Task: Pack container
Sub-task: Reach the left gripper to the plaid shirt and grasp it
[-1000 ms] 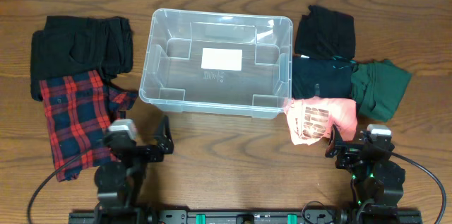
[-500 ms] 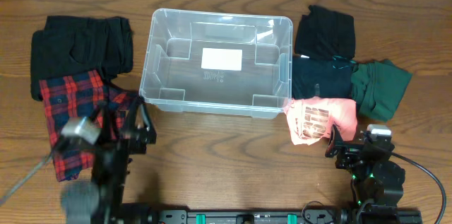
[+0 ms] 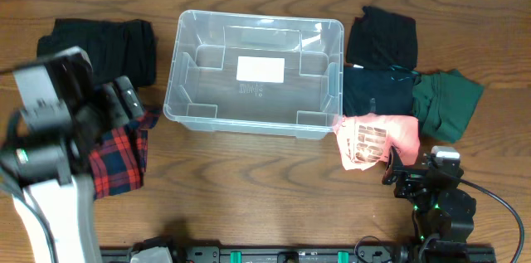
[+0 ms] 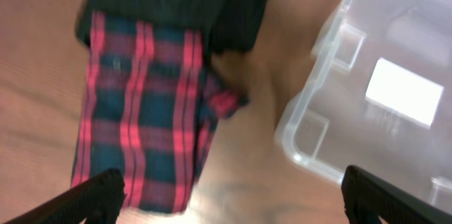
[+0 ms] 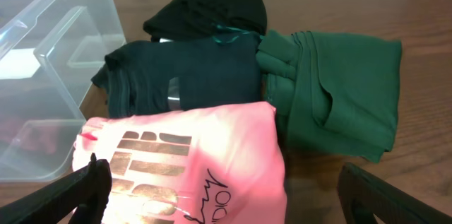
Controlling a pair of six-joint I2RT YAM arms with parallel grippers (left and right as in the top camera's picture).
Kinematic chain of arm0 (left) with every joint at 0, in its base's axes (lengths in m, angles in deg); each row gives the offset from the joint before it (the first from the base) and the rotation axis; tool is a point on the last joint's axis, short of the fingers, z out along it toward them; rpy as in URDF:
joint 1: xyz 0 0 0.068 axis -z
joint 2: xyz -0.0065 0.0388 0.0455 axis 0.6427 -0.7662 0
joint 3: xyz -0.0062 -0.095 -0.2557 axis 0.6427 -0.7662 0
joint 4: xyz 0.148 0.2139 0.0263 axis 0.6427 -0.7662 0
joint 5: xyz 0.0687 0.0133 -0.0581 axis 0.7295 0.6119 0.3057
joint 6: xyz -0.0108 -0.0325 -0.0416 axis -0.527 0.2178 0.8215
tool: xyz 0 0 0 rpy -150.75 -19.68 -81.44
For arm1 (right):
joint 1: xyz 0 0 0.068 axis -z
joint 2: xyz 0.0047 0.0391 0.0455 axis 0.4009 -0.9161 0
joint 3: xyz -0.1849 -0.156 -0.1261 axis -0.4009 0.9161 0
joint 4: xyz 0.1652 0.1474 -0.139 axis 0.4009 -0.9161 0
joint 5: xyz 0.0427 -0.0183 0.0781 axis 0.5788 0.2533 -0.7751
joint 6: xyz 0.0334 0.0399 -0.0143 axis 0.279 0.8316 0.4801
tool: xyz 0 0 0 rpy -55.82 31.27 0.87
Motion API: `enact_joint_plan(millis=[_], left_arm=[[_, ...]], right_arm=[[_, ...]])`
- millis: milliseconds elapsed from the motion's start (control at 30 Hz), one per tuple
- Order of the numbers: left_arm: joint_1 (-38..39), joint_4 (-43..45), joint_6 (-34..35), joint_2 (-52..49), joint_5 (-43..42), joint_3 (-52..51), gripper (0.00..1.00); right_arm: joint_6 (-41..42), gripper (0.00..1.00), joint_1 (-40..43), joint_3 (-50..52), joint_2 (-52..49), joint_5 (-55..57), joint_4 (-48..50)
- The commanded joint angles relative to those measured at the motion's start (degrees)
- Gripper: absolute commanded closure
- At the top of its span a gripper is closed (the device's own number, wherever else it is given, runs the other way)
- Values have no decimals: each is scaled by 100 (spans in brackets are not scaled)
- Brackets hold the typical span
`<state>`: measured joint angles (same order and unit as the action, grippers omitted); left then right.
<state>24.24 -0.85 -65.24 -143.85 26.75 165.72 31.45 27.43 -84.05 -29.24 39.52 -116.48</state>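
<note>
At the middle of the wooden table [image 3: 249, 180], the container [image 3: 241, 120] is seen upright and open-topped, with a white label [image 3: 260, 69] showing on its bottom. To its left, a red plaid garment [image 4: 141, 111] and a black garment [image 3: 99, 47] are laid. The left gripper [image 4: 247, 199], blurred from above, appears to be held over them, its jaws spread wide. The right gripper [image 5: 226, 196] is likewise held with jaws parted, near a pink shirt [image 5: 191, 153] laid beside a green garment [image 5: 339, 90].

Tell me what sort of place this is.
Likely a robot lab bench set up for packing trials, not a home: a left arm and a right arm at a wooden table, a clear bin, and folded clothes like a pink shirt and plaid shirt beside it.
</note>
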Motion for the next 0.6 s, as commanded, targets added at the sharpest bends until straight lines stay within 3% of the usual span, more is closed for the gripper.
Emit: enact_joint_plan(millis=[0, 300, 433, 567], left_arm=[[-852, -278, -437, -592, -739, 225, 2], [-3862, -503, -337, -2090, -2041, 225, 2], [-4500, -404, -651, -2743, -2041, 225, 2], [-4671, 20, -986, -3309, -2070, 225, 2]], right_arm=[[52, 1, 26, 15, 26, 57, 4], [52, 1, 26, 15, 26, 57, 4], [52, 1, 26, 15, 26, 57, 4], [52, 1, 26, 15, 26, 57, 4]])
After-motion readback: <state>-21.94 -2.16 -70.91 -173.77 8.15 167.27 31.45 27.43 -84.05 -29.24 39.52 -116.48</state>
